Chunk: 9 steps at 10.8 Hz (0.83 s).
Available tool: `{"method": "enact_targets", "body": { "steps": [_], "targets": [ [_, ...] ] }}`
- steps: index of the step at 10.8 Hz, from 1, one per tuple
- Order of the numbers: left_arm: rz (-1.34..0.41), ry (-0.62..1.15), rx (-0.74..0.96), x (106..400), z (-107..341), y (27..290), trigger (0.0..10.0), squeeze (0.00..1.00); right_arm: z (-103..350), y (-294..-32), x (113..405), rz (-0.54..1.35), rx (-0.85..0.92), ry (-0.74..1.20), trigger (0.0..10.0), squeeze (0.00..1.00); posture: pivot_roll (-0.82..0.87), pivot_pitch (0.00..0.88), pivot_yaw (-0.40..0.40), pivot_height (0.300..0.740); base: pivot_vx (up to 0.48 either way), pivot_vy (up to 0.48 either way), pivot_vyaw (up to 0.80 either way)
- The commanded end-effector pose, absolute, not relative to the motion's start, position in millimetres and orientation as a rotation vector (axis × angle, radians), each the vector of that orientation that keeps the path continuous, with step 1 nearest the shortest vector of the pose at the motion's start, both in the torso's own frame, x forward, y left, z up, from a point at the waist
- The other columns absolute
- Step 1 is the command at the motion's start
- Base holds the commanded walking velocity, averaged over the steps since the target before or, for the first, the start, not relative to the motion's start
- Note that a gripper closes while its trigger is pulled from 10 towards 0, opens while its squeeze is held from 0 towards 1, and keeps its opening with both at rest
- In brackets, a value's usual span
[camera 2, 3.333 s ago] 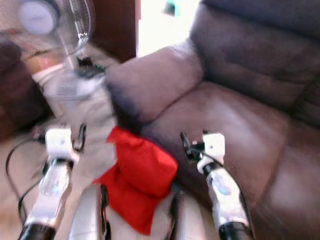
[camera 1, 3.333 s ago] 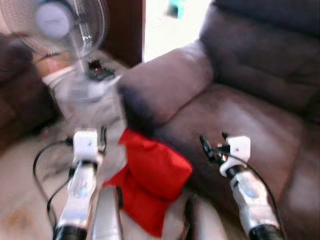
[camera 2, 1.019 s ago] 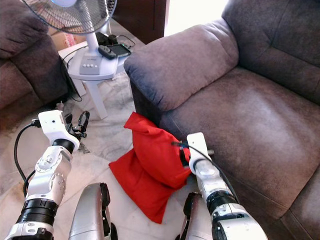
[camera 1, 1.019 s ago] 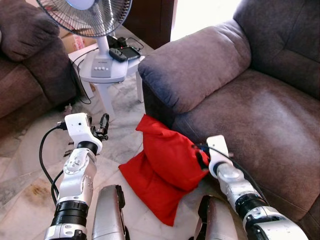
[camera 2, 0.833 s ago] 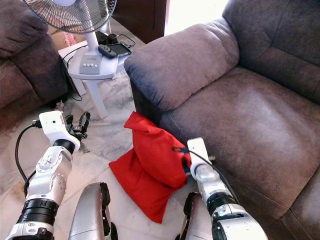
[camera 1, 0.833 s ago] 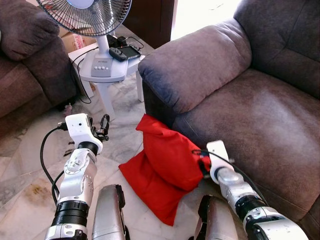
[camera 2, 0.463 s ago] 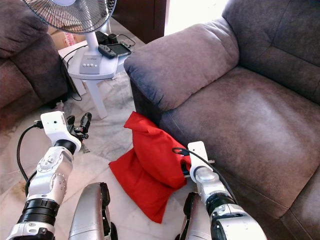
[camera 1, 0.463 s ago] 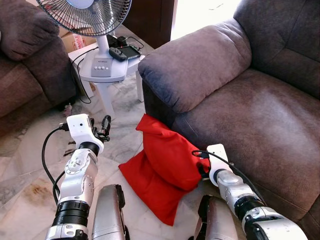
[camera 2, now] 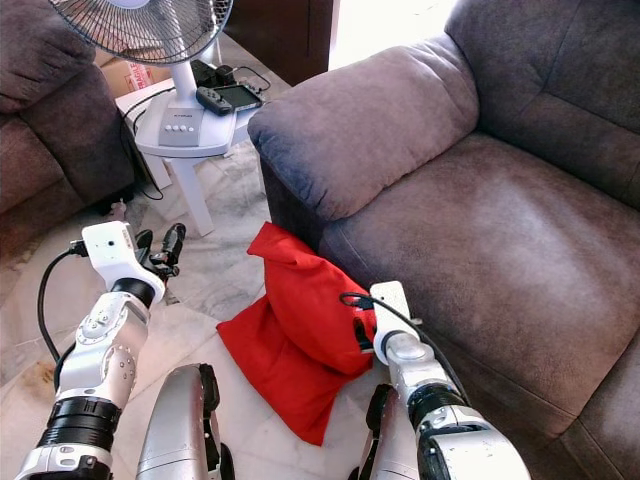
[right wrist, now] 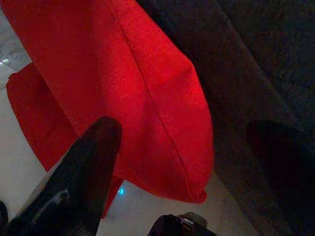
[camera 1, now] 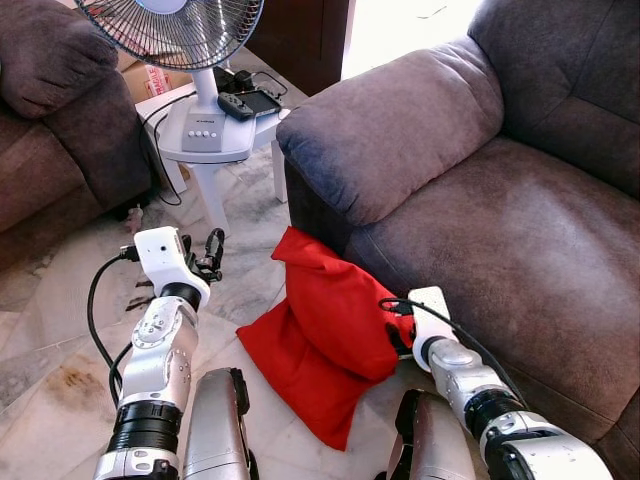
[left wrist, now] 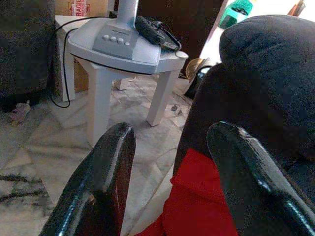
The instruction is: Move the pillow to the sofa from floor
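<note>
The red pillow (camera 1: 325, 340) was seen lying on the marble floor (camera 1: 60, 340), slumped against the front of the brown sofa (camera 1: 500, 230), just below the sofa's padded armrest (camera 1: 390, 135). Its upper corner was propped against the sofa base, while its lower part spread out over the tiles between the robot's legs.

The task was judged to be at an early stage: the pillow had not been lifted, nothing had been placed on the sofa seat, and a grasp had yet to be closed. What remained, as far as could be judged, was the closing of a grip on the fabric, the lift, and the carry up onto the seat cushion.

The right gripper (right wrist: 187, 162) was held low at the pillow's right edge, in the narrow gap between pillow and sofa front. In the right wrist view its fingers (right wrist: 93, 162) were seen spread apart, one on the pillow side and the other against the dark upholstery, with the pillow's edge lying between them but not yet pinched. The right forearm was angled forward and down from beside the robot's knee.

The left gripper (left wrist: 172, 162) was raised to the left of the pillow, apart from it, with its fingers (left wrist: 110, 167) likewise released and nothing held between them. It was pointed toward the pillow's top corner and the white side table (camera 1: 215, 150) bearing a fan (camera 1: 185, 30).
</note>
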<state>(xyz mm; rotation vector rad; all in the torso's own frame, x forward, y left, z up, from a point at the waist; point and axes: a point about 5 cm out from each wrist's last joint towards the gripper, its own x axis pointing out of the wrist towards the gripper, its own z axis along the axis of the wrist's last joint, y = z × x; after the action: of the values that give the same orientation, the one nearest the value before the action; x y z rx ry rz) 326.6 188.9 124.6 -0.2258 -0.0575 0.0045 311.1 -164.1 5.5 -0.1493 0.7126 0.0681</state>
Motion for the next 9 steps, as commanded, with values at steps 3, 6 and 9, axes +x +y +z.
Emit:
{"method": "enact_targets", "body": {
  "steps": [3,6,9],
  "targets": [
    [-0.015,-0.051,-0.228,325.1,125.6,184.5,10.0,0.00,-6.9,-166.2,299.5,0.064,-0.152,0.763,10.0,0.00,0.08,0.145,-0.073,0.527,0.000,0.000,0.00],
    [-0.028,-0.046,-0.219,325.1,125.6,182.3,10.0,0.00,-9.9,-167.4,296.3,0.064,-0.155,0.767,0.0,0.00,0.08,0.146,-0.071,0.527,0.000,0.000,0.00],
    [-0.029,-0.048,-0.217,326.1,127.0,181.7,10.0,0.00,-9.6,-165.9,296.6,0.061,-0.144,0.752,0.0,0.00,0.08,0.143,-0.069,0.527,0.000,0.000,0.00]
  ]
}}
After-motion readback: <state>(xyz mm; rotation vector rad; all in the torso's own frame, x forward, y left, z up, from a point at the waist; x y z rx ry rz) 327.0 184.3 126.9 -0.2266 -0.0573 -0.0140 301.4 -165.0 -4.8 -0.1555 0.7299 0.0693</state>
